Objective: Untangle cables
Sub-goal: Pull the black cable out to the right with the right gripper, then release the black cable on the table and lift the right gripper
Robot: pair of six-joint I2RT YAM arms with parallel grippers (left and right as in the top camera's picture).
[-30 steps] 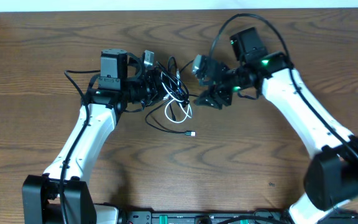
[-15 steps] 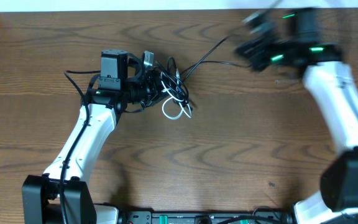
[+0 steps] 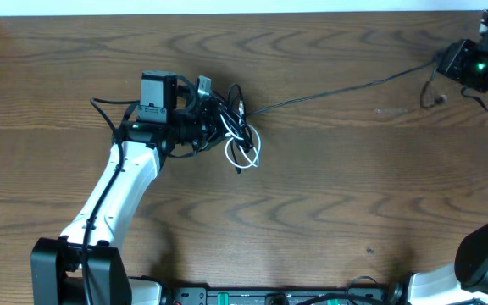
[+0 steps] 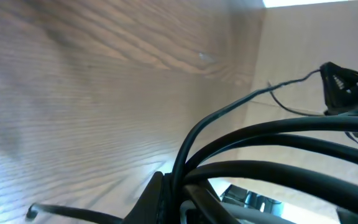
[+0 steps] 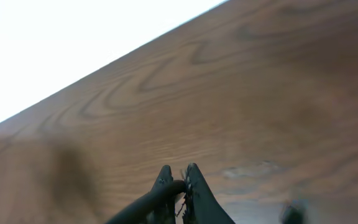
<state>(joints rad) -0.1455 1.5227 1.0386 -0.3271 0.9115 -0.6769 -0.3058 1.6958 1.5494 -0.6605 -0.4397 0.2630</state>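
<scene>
Plainly the cables point(image 3: 225, 125) hang knotted above the worktop point(image 3: 312, 220), the white cable point(image 3: 246, 154) looped at the knot's edge; the left pincer point(image 3: 203, 127) is clamped on the knot, tips buried; well away from the knot, the right pincer point(image 3: 449, 61), partly cut off, pinches one black cable point(image 3: 337, 91) running back to it.

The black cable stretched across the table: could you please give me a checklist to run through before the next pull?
1. The right gripper is shut on the black cable: ok.
2. The left gripper is shut on the tangle: ok.
3. Black cable free of the tangle: not ok, it runs into the knot.
4. White cable clear of the black loops: not ok.
5. Room to pull farther: cannot tell, the right gripper is at the overhead picture's edge.
</scene>
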